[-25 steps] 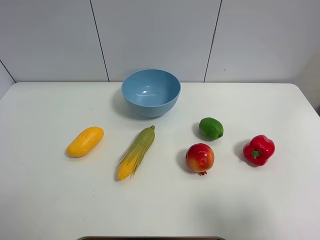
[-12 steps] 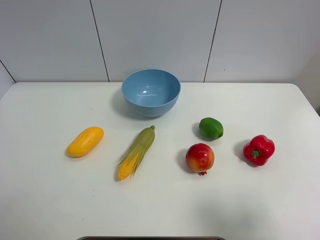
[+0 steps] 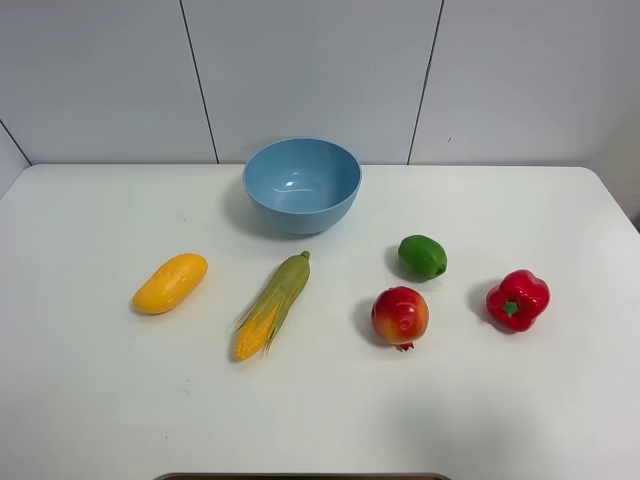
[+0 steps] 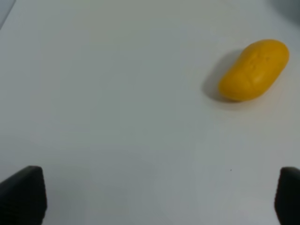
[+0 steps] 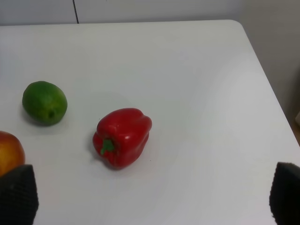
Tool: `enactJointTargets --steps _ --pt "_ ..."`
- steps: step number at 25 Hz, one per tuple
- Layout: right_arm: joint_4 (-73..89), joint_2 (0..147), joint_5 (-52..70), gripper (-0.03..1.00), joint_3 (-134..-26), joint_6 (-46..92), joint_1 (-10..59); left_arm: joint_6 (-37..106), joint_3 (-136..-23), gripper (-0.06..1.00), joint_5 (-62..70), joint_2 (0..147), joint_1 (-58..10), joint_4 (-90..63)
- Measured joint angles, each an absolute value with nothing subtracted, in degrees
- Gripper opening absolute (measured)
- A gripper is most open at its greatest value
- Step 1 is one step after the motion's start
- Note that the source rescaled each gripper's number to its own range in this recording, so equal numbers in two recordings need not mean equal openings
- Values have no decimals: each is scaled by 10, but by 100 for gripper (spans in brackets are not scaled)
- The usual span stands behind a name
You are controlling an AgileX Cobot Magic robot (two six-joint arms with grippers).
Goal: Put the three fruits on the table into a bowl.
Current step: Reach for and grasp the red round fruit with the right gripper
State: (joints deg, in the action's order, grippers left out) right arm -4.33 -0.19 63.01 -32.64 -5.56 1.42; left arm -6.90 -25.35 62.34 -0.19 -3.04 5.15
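- Nothing has shifted since a second ago: the fruits, the bowl and both pincers are as before.
- Left gripper [image 4: 154,197]: jaws spread wide and empty over bare table [image 3: 90,400], with the mango [image 3: 170,283] ahead of it, at centre left of the high view.
- Right gripper [image 5: 151,194]: equally wide and empty, facing the bell pepper [image 3: 517,299].
- Corn cob [image 3: 272,305] lies slanted at centre, below the bowl [image 3: 300,214], which stands at upper centre.
- Lime [image 3: 422,257] and pomegranate [image 3: 400,315] sit close together right of centre, with the pepper farther right.
- Bare tabletop runs along the lower frame and both side edges.
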Motion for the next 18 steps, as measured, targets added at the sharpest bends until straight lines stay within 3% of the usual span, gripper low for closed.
enactJointTargets --steps 10,18 --pt "-41 -1 630 100 -330 -56 14 -69 -253 100 623 -2 -30 52" --pt "-31 110 631 100 -418 -60 14 -69 -253 100 623 -2 -30 52"
